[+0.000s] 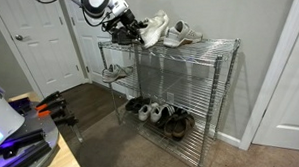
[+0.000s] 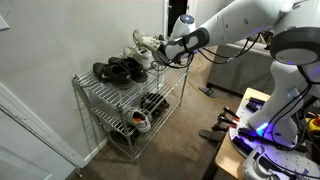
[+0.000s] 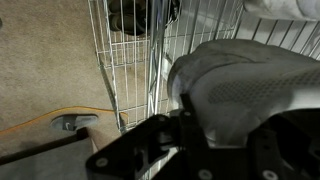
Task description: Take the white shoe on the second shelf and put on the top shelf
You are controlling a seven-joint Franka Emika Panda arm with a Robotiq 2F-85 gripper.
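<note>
Wrist view is showing the white shoe (image 3: 250, 75) filling the right half, lying against the dark claw (image 3: 185, 128). The claw seems to be clamped on its side, but the fingertips are hidden under the shoe, so I am judging this, not seeing it. In an exterior view the shoe is hanging at the top shelf (image 1: 203, 47), close above the wires, probably so it can go down between the dark shoes (image 2: 120, 70) and another pale shoe (image 1: 185, 32) without pushing them. The second shelf (image 1: 180, 84) is lying well below. Whether the sole is touching the wires I cannot tell, because the arm is covering that place.
</note>
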